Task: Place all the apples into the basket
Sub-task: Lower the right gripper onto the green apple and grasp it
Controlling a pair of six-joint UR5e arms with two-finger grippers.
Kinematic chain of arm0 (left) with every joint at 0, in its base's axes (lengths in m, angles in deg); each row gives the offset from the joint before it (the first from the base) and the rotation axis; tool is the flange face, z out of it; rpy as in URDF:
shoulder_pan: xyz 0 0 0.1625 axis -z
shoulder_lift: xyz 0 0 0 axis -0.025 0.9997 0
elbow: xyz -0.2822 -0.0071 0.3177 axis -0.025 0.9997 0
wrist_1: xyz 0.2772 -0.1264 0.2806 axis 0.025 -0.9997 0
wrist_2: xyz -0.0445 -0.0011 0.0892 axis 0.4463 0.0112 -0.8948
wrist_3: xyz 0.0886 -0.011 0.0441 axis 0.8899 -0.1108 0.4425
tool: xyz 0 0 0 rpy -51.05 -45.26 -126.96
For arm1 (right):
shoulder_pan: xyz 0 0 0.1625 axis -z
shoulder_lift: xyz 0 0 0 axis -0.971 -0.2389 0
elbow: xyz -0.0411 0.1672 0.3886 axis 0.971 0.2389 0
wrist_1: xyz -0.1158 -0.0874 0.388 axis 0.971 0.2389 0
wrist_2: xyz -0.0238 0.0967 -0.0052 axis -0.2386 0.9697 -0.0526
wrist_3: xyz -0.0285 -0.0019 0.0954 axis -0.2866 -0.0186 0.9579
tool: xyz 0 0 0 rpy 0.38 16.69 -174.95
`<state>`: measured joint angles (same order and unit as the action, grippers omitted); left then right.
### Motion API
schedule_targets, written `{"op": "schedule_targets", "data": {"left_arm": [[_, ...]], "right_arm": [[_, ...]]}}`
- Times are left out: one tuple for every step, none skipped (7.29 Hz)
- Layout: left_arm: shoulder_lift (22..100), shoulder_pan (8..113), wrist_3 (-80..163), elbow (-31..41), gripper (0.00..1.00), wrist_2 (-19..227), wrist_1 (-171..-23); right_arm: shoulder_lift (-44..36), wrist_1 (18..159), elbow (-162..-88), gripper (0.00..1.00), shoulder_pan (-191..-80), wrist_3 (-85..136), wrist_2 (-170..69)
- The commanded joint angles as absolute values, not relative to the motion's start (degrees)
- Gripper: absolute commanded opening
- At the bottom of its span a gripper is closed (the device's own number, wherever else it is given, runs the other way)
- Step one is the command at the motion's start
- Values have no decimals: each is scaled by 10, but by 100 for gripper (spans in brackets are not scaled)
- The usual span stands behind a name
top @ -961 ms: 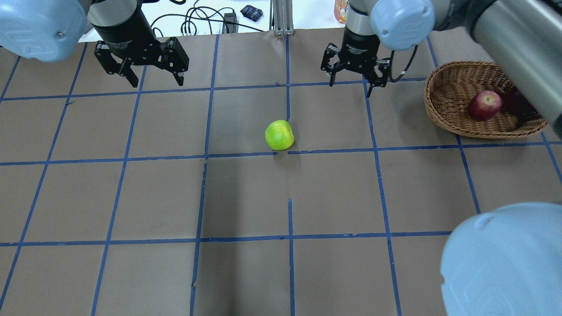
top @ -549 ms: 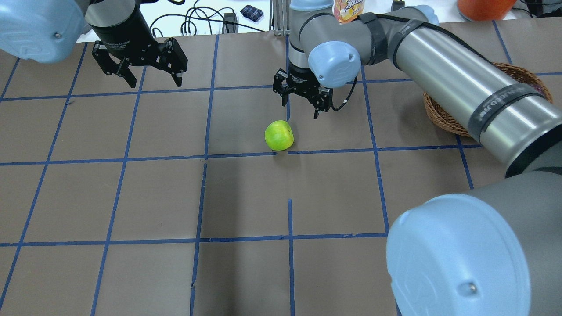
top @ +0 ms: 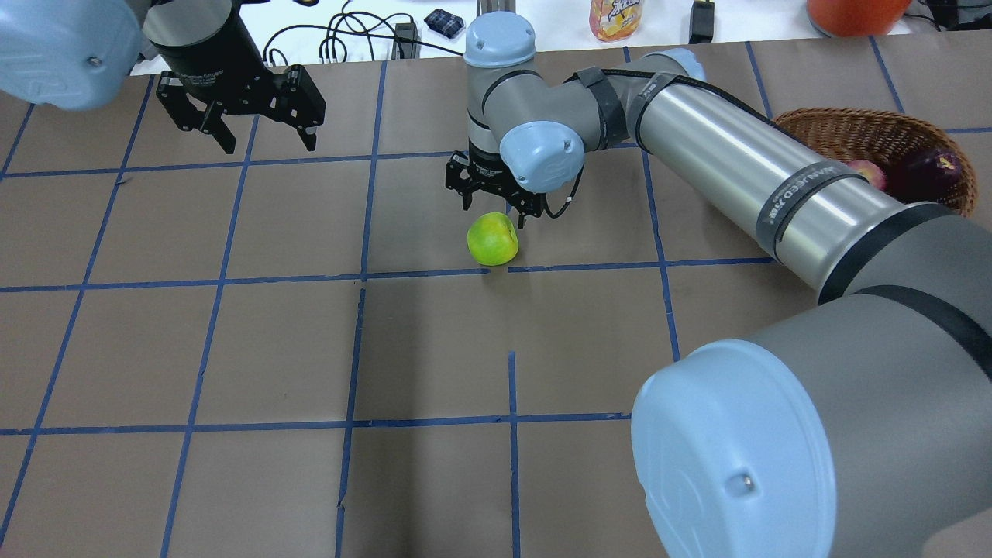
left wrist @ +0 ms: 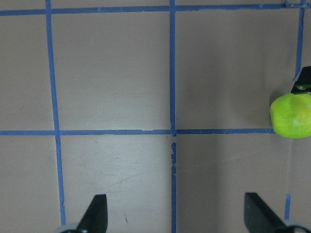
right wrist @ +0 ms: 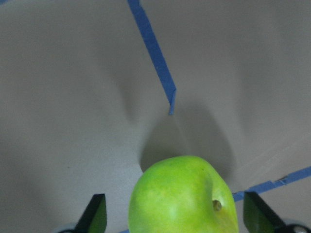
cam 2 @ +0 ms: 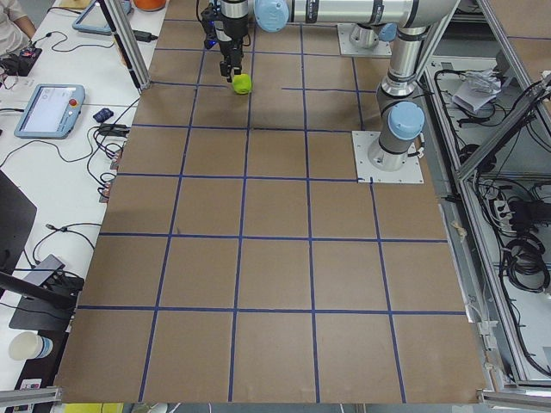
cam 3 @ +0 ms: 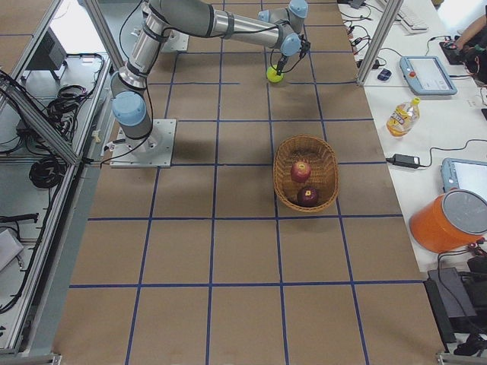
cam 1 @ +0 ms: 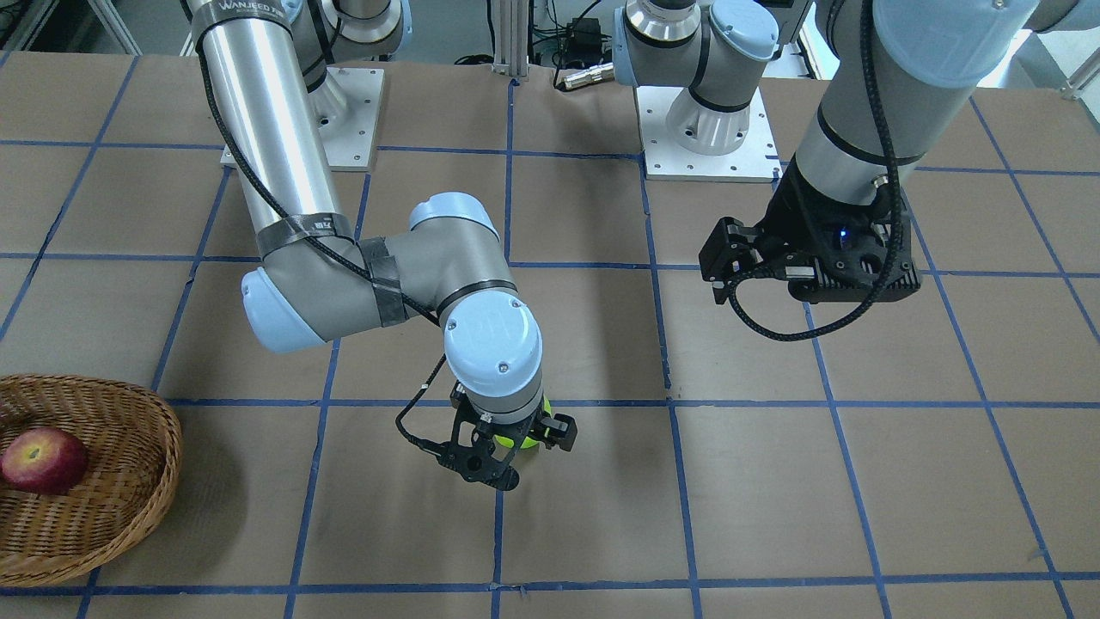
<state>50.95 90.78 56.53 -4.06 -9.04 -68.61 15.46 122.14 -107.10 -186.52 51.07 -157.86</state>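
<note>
Brown paper gridded with blue tape covers the table; past its far edge runs a white bench strewn with cables.

One yellow-green apple sits alone near the middle of the table. It is just on the far side of a blue tape line and close to a crossing of lines. The right arm reaches in from the right with its wrist pointing down directly above this apple. The right fingers are spread, one on each side of the fruit. In the right wrist view the apple lies between the two tips, with a narrow gap on either side, so nothing is pinched.

The left fingers hang over the far left part of the table, well apart from the apple. They are spread wide over bare paper, and the green apple shows only at the right edge of the left wrist view.

The wicker basket stands on the right side of the table, well apart from the green apple. Inside it lie the red apple and the dark maroon apple, near each other. From overhead the right arm hides part of the basket and most of the red apple.
</note>
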Motion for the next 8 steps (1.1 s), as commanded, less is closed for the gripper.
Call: {"op": "schedule_targets", "data": {"left_arm": [[509, 906, 565, -41, 100, -89, -685], [509, 906, 565, -41, 100, -88, -685], [509, 906, 565, -41, 100, -88, -685], [509, 906, 565, -40, 100, -87, -685], [510, 906, 565, -41, 100, -86, -685], [510, 906, 565, -40, 100, -86, -685], [510, 906, 565, -40, 100, -85, -685], [510, 906, 565, -40, 100, -85, -685]], "right_arm": [[166, 1224, -1072, 100, -1875, 496, -1579], [174, 1222, -1073, 100, -1876, 490, -1578], [189, 1223, -1073, 100, -1888, 492, -1580], [195, 1221, -1073, 100, -1893, 491, -1584], [189, 1216, -1070, 81, -1891, 488, -1588], [186, 1220, -1064, 19, -1889, 488, -1582], [173, 1216, -1064, 0, -1885, 488, -1582], [161, 1215, -1064, 0, -1880, 488, -1583]]}}
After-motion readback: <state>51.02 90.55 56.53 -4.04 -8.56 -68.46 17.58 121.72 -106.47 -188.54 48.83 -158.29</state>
